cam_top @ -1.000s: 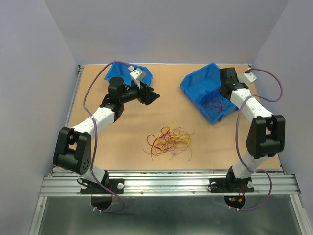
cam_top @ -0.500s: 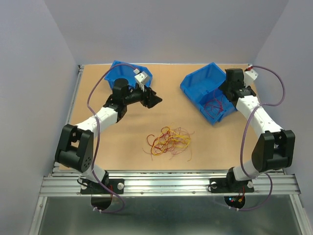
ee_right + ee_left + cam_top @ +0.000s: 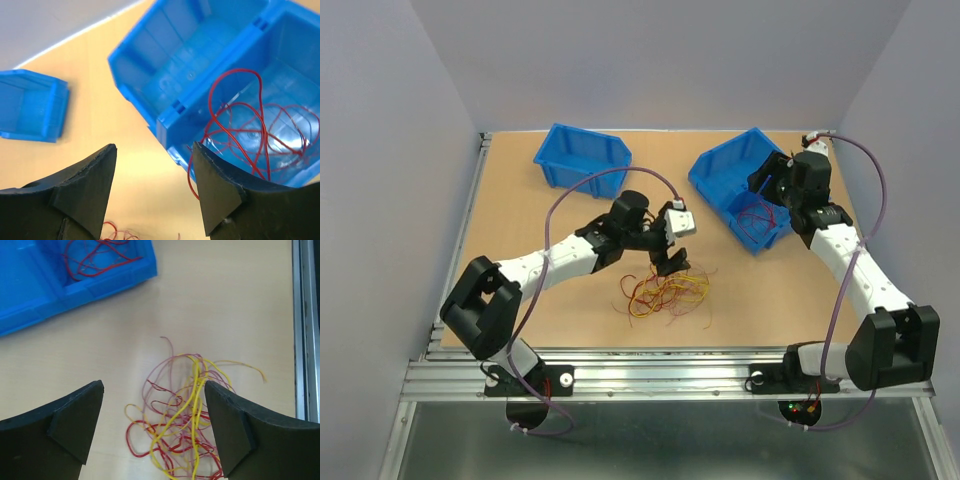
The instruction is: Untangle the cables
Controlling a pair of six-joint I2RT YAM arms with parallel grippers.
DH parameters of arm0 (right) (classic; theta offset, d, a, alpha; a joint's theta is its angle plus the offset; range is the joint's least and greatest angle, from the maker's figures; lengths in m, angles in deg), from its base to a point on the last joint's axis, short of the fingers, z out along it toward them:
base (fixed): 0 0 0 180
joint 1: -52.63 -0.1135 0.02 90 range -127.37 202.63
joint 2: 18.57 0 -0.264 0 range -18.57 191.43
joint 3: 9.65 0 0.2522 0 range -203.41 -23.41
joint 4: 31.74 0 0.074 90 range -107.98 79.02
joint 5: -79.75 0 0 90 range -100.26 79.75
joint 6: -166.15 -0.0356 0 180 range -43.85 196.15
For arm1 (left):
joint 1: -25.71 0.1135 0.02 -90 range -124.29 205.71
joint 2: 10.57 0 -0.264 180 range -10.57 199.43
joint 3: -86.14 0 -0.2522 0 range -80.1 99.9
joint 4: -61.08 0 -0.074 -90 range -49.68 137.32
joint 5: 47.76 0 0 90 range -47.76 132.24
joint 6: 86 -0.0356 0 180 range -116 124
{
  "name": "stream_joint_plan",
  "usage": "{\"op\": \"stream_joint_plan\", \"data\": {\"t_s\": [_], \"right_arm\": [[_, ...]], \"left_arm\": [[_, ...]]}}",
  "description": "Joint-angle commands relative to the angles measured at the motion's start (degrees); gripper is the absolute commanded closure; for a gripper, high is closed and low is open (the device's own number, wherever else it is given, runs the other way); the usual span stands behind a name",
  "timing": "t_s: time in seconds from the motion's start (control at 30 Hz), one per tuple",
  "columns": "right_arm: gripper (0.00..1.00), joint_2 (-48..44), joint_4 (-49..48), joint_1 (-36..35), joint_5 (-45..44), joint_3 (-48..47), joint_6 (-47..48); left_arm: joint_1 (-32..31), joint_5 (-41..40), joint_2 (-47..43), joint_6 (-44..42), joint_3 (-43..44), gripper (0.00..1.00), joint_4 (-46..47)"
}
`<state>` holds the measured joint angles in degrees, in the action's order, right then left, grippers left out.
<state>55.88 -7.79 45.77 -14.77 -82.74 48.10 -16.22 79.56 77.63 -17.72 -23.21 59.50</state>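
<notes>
Left gripper (image 3: 670,262) stands with its jaws spread wide and nothing between them, still well above the table and moving down toward the loose tangle of thin, curly yellow, orange and dark red cables (image 3: 665,290); that tangle lies on the tan wooden table (image 3: 520,220), near the middle of its front half, well apart from both bins. Seen from the left wrist, the left gripper (image 3: 154,387) frames the cables (image 3: 180,425) between its fingers; the mass sits nearer one finger than the other; no contact is visible.

Right gripper (image 3: 767,172) is likewise parted and empty; it hangs over the large blue plastic bin (image 3: 720,165) at the far right of the table. The right wrist view shows the right gripper (image 3: 154,147) above the large blue plastic bin (image 3: 165,125), in which several separated red strands (image 3: 250,125) already lie. A smaller blue plastic bin (image 3: 582,158) stands at the far left; whether it holds anything cannot be told.

Judgement: the step in hand is the left arm's approach to pick one strand from the pile; sorting appears partly done, with much of the tangle left. The next move calls for a descent onto a single outlying loop, not the dense centre; the fingers must close fully, since each wire is far thinner than a finger. Risk noted: a lift may drag neighbouring strands along; a slow pull is advisable.
</notes>
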Motion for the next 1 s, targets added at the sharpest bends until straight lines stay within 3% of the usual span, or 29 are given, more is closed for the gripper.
{"op": "stream_joint_plan", "data": {"t_s": [0.0,0.4,0.47,0.57,0.6,0.63,0.8,0.97], "right_arm": [[0.32,-2.1,-6.2,-0.4,3.6,1.0,2.5],[0.32,-3.1,-6.6,-0.4,4.1,1.2,3.0],[0.31,-3.3,-7.1,-0.4,4.2,1.4,3.0],[0.31,-3.2,-7.5,-0.4,4.2,1.7,2.7],[0.31,-3.0,-7.6,-0.4,4.2,1.8,2.7],[0.31,-3.1,-7.6,-0.4,4.2,1.8,2.7],[0.31,-3.2,-11.9,-0.4,9.9,3.8,3.5],[0.31,-4.8,-32.3,-0.7,31.5,11.3,2.3]], "left_arm": [[-5.4,-7.4,-0.2,-10.8,1.9,0.04,-5.8],[-8.6,-23.3,8.1,-9.5,5.5,0.23,-5.2],[-8.6,-25.5,8.5,-8.6,6.0,0.35,-4.7],[-8.6,-24.1,8.2,-8.9,6.0,0.63,-5.4],[-8.6,-23.9,8.1,-8.9,6.0,0.86,-5.5],[-8.6,-23.5,8.0,-8.8,6.1,1.0,-5.7],[-8.2,-26.7,3.8,-6.1,4.8,1.0,-3.1],[-3.1,-25.6,-7.2,-1.2,1.5,1.0,1.9]]}}
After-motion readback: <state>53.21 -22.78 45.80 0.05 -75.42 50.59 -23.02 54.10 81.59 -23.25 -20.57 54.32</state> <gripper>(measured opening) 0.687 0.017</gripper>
